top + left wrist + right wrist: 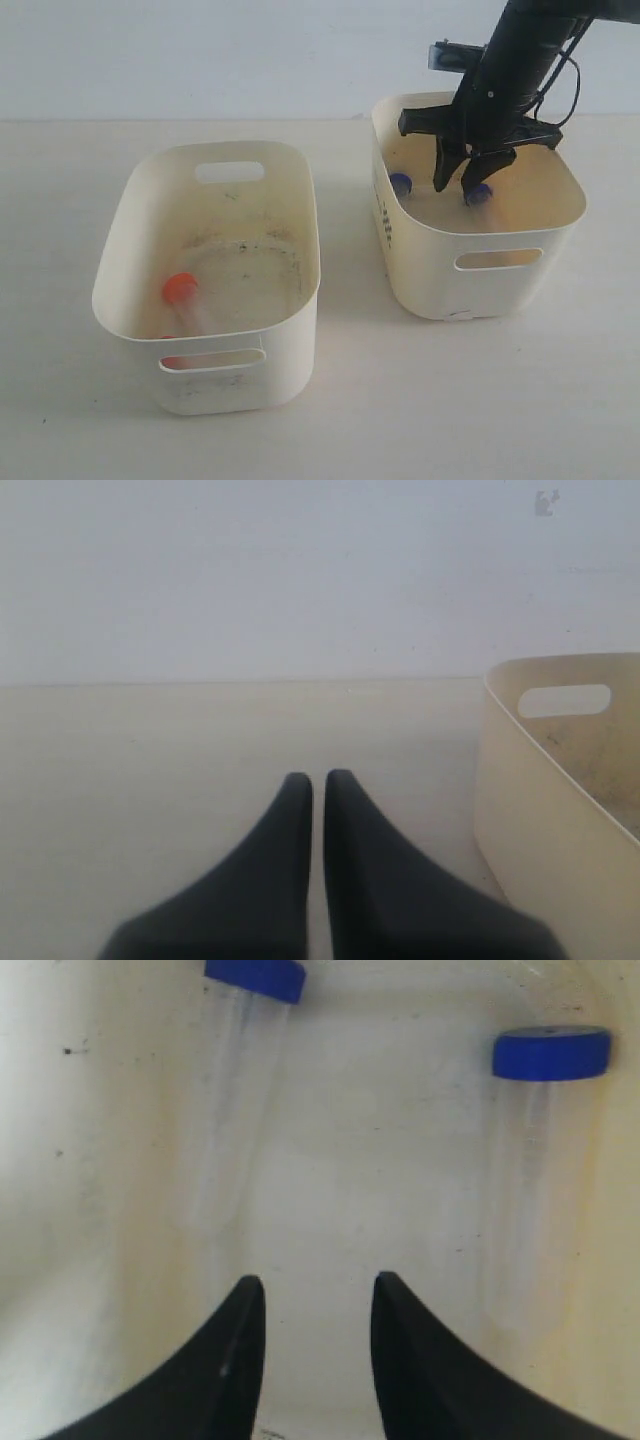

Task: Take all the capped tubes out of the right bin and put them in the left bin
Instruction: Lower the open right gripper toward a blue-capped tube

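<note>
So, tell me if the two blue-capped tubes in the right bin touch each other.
Apart. The right wrist view shows bare bin floor between one tube and the other tube along their whole length.

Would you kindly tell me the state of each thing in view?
Left hand: shut, empty.
Right hand: open, empty, inside right bin.
Blue tubes: capped, lying in right bin.
Orange tube: capped, lying in left bin.

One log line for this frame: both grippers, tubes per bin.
right gripper: open, empty, in right bin | blue-capped tubes in it: two | left gripper: shut, beside left bin | left bin: orange-capped tube inside
</note>
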`<state>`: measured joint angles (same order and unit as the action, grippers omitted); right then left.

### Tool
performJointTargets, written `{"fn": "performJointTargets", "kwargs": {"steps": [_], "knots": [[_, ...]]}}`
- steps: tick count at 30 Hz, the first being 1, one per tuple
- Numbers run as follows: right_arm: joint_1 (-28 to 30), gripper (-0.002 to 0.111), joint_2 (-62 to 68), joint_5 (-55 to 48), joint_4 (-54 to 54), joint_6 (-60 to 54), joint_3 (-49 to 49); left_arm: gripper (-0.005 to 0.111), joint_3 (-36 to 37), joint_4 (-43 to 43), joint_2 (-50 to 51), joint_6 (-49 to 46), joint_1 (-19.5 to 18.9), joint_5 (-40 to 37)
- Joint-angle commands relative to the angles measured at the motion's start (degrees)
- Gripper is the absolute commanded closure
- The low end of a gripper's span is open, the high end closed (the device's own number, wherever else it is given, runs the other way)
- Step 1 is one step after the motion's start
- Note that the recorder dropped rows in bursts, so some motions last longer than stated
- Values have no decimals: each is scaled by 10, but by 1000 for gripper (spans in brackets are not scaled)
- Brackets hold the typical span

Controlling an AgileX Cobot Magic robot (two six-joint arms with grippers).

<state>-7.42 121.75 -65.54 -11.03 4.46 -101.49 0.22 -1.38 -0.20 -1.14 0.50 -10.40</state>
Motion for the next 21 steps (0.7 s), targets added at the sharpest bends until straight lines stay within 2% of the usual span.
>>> {"fn": "performJointTargets", "kwargs": {"steps": [1,7,21], "knots": [[1,73,1,7,37,16,4,103,-2,-1,2,2,1,6],[-14,73,1,17,60,26,4,103,-2,-1,2,2,1,6],[-98,73,0,-30,310,141,4,103,-2,-1,2,2,1,6]]}}
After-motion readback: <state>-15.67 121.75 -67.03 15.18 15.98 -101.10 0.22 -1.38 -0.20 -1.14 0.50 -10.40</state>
